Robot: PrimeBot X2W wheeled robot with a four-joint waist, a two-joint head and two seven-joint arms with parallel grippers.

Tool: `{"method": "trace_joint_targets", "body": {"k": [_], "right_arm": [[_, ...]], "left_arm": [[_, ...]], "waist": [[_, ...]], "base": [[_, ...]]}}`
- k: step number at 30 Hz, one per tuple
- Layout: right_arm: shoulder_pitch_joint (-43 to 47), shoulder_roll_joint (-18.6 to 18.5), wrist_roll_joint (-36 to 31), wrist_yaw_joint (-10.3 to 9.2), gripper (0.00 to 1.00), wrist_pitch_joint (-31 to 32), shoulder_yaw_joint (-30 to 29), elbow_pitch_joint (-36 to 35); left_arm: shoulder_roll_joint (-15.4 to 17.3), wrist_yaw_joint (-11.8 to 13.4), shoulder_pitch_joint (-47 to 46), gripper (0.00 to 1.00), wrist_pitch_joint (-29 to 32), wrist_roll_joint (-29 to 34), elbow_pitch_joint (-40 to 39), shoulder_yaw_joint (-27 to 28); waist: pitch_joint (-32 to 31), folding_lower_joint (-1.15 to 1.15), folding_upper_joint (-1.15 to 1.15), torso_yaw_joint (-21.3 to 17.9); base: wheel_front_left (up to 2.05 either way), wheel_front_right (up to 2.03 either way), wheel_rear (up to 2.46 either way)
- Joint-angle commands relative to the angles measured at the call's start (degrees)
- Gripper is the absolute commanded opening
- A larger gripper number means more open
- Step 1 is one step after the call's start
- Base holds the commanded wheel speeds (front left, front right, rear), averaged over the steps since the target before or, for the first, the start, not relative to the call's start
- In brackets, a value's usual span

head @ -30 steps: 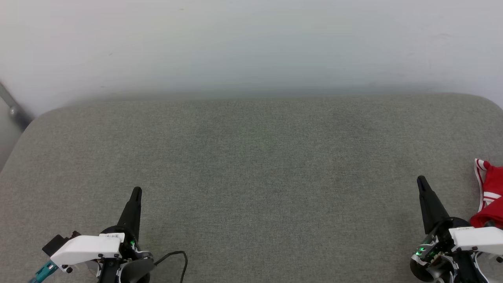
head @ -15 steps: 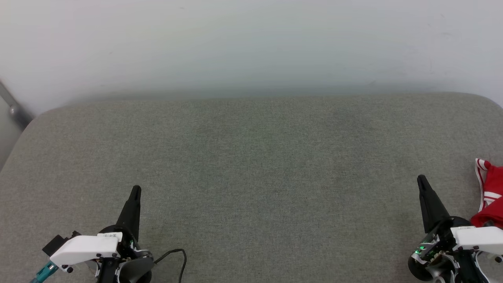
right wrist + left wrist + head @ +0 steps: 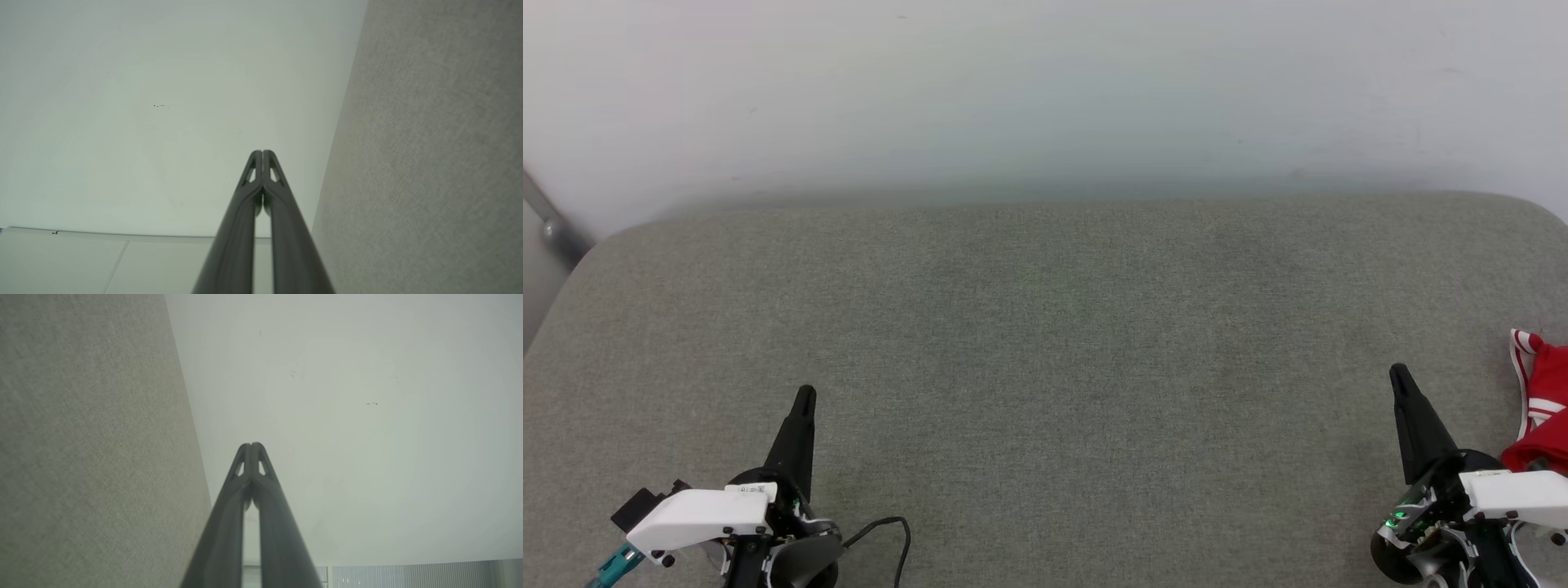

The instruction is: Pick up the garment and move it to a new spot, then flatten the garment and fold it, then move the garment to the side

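A bunched piece of the garment (image 3: pixel 1545 398), red with red-and-white striped trim, lies at the far right edge of the grey cushioned surface (image 3: pixel 1054 343); most of it runs out of the head view. My right gripper (image 3: pixel 1398 376) is shut and empty just left of it, tips pointing away from me. At the lower left my left gripper (image 3: pixel 805 398) is shut and empty too. In the left wrist view the left gripper (image 3: pixel 252 446) has its tips pressed together. The right wrist view shows the right gripper (image 3: pixel 262 153) closed the same way.
A white wall (image 3: pixel 1045 90) rises behind the cushion. A grey metal bar (image 3: pixel 547 220) slants at the far left edge. A black cable (image 3: pixel 890 531) loops beside my left wrist. The cushion's rounded corners fall away at left and right.
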Motion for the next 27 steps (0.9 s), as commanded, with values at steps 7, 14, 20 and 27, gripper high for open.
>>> {"method": "trace_joint_targets", "body": {"k": [7, 14, 20, 27], "right_arm": [[-0.64, 0.23, 0.21, 0.00, 0.00, 0.08, -0.03, 0.05], [-0.63, 0.23, 0.22, 0.00, 0.00, 0.07, -0.01, 0.05], [-0.63, 0.23, 0.22, 0.00, 0.00, 0.06, -0.01, 0.05], [-0.63, 0.23, 0.23, 0.00, 0.00, 0.05, 0.00, 0.05]], "left_arm": [[-0.10, -0.13, -0.45, 0.00, 0.26, 0.02, 0.03, 0.23], [-0.11, -0.13, -0.45, 0.00, 0.29, 0.04, 0.03, 0.24], [-0.13, -0.13, -0.45, 0.00, 0.27, 0.06, 0.02, 0.25], [-0.13, -0.13, -0.45, 0.00, 0.28, 0.08, 0.02, 0.27]], "waist": [[0.00, 0.00, 0.00, 0.00], [0.00, 0.00, 0.00, 0.00], [0.00, 0.00, 0.00, 0.00], [0.00, 0.00, 0.00, 0.00]], "base": [[0.00, 0.00, 0.00], [0.00, 0.00, 0.00], [0.00, 0.00, 0.00], [0.00, 0.00, 0.00]]}}
